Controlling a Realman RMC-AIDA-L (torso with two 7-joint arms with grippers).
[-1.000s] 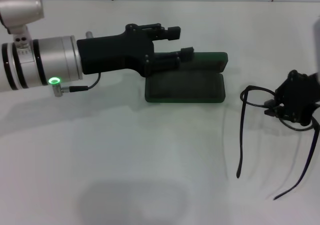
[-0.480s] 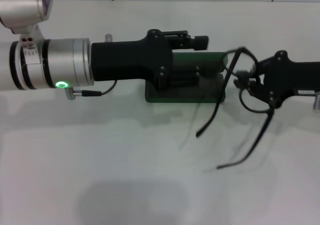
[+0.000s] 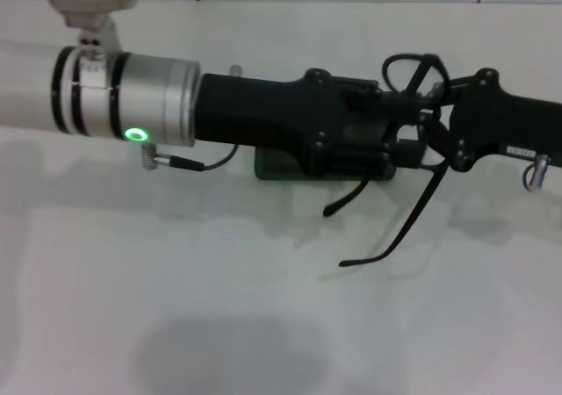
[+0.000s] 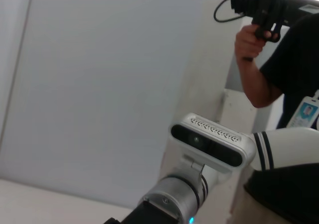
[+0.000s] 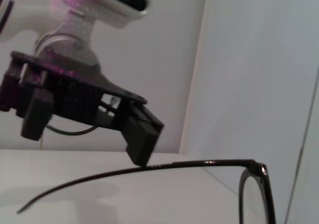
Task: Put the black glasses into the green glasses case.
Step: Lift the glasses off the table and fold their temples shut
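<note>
The black glasses hang above the table in my right gripper, which is shut on their front; both temple arms trail down toward the table. The green glasses case lies open on the table behind them, mostly hidden by my left arm. My left gripper reaches over the case from the left, open, right up against the glasses. In the right wrist view one finger of the left gripper touches a temple arm of the glasses. The left wrist view shows none of these things.
White table with bare surface in front of the case. A tiled wall edge runs along the back. In the left wrist view a person stands off to the side holding a camera, beside my right arm.
My right gripper has carried the glasses leftward and up to the case. My left arm has pushed further right across the case, so the two grippers now meet over it.
</note>
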